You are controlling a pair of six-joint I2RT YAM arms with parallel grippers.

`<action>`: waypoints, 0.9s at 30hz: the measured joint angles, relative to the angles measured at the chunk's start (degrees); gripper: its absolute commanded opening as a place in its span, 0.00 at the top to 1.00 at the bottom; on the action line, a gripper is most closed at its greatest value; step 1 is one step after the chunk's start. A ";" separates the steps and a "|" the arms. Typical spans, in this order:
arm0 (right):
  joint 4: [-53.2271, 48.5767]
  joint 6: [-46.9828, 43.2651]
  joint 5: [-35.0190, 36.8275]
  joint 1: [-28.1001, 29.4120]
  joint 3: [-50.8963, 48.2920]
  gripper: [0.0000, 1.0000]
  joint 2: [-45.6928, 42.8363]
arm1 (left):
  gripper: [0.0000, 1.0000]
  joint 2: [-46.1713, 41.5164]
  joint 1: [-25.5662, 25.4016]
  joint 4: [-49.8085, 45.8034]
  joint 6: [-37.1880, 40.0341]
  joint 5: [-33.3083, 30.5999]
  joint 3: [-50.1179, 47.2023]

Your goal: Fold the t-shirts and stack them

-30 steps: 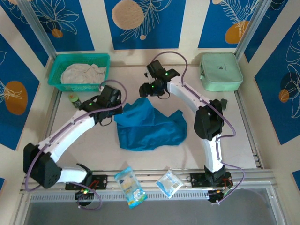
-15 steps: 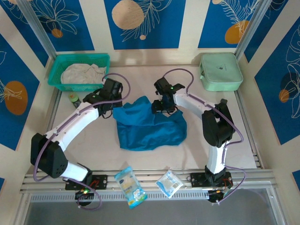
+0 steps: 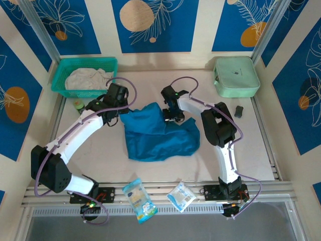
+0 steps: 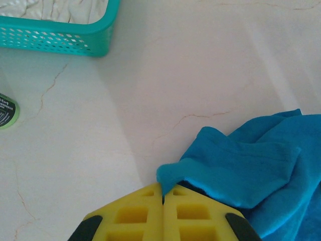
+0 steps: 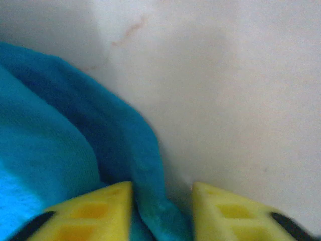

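The teal-blue t-shirt [image 3: 158, 133] lies rumpled at the middle of the table. My left gripper [image 3: 122, 111] is at its back left corner. In the left wrist view that gripper [image 4: 163, 193] is shut on a pinched corner of the blue shirt [image 4: 251, 160]. My right gripper [image 3: 172, 116] is low at the shirt's back right edge. Its yellow fingers [image 5: 100, 211] stand apart in the right wrist view, with a fold of blue cloth [image 5: 125, 145] between them and a gap beside it. The off-white t-shirt [image 3: 88, 79] lies bunched in the teal basket [image 3: 59, 75].
A mint-green zip case [image 3: 235, 75] sits at the back right, with a small dark object [image 3: 239, 110] in front of it. A green bottle [image 3: 78, 105] stands by the basket. Two snack packets [image 3: 139, 198] [image 3: 181, 196] lie at the near edge between the arm bases.
My right gripper came down from behind the shirt onto its back right edge, and its jaws narrowed around a fold. My left gripper shifted slightly back, still pinching the corner.
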 measured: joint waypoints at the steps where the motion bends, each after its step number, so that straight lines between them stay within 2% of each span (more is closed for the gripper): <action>1: 0.04 0.00 0.42 0.00 0.76 1.00 0.66 | 1.00 0.00 0.11 -0.04 0.00 0.00 0.00; 10: -2.54 -0.42 9.25 -1.95 5.31 1.00 1.95 | 1.00 -2.93 0.48 -4.81 -0.22 -1.53 -1.60; 16: -2.99 1.09 19.10 -9.60 9.07 1.00 1.92 | 1.00 -8.79 0.52 -9.22 -1.57 -2.99 -5.66; 22: -3.58 2.71 22.36 -14.86 16.52 1.00 2.60 | 1.00 -7.26 0.52 -8.61 -1.62 -3.06 -6.75; 23: -3.76 2.86 22.62 -14.95 18.67 0.96 3.21 | 1.00 -6.23 0.52 -8.17 -1.49 -3.15 -6.49; 25: -3.98 3.61 22.99 -14.95 23.54 0.68 4.94 | 1.00 -2.64 0.55 -7.32 -0.59 -3.82 -4.81; 27: -4.15 3.87 23.06 -14.82 25.40 0.50 5.66 | 1.00 1.31 0.59 -6.01 0.59 -4.61 -2.16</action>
